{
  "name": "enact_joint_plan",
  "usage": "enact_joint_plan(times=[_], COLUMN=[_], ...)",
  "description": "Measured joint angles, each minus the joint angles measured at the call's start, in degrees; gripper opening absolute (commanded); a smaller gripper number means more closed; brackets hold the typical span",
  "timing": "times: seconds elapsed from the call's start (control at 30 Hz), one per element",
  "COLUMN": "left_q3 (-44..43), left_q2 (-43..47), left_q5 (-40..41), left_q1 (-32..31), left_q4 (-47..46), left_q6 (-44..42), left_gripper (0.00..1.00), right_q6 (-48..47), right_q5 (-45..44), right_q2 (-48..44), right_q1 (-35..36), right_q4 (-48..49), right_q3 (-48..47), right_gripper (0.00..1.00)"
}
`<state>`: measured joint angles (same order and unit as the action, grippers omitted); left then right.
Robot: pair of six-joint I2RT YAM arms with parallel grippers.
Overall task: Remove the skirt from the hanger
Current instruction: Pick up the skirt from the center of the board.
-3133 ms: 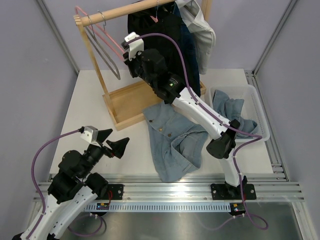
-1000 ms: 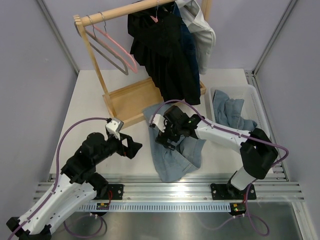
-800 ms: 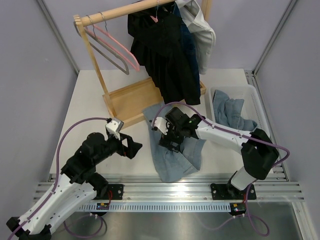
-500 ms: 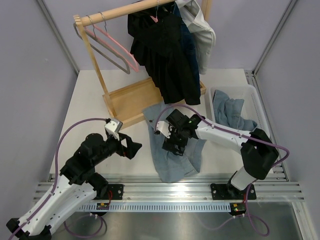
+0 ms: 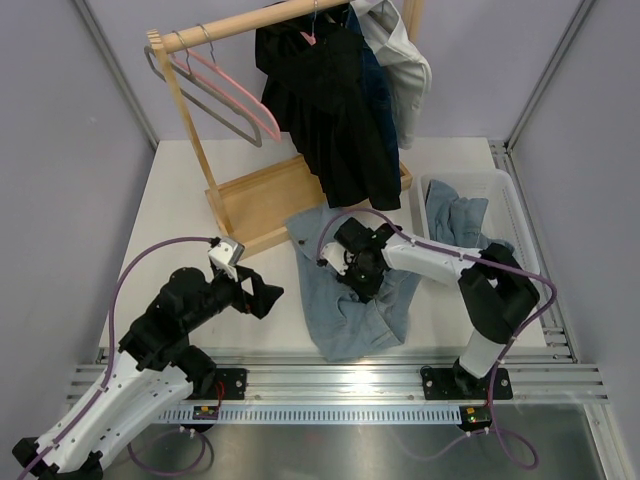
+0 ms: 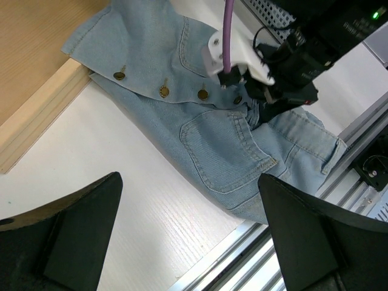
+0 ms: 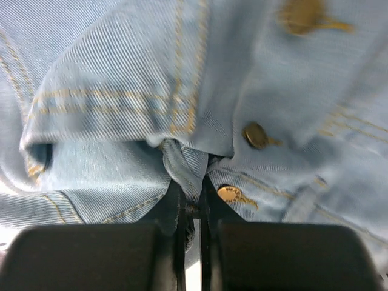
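Noted right tool (image 7: 193, 203) clamped on a thin fold of skirt (image 7: 109, 79) at its tips, left tool (image 6: 188, 179) gaping. Could slip free on lift, given so shallow a bite

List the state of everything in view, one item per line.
denim skirt: off the hanger, crumpled on the table.
right gripper: shut on a skirt fold.
left gripper: open, empty.
pink hanger: bare, on the rail.
black garment: hanging on the rail.
white bin: holds denim clothing.
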<state>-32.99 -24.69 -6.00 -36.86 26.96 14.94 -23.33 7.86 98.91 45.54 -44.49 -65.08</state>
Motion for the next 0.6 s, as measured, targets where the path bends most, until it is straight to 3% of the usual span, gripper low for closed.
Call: enact_joint_plan(times=[0.2,0.6], left_q3=[0.0,0.0], left_q2=[0.0,0.0], left_q5=[0.0,0.02], left_q1=[0.0,0.0], left_q4=[0.02,0.0], left_q6=[0.0,0.0], left_gripper=[0.99,0.99], right_q6=[-0.26,-2.43], right_q5=[4.17,11.58], right_q2=[-6.86,-29.05], right_q1=[-4.55,-18.78], right_q4=[-5.01,-10.38], right_q3=[-5.53,-27.39], right_gripper=[0.0,0.0])
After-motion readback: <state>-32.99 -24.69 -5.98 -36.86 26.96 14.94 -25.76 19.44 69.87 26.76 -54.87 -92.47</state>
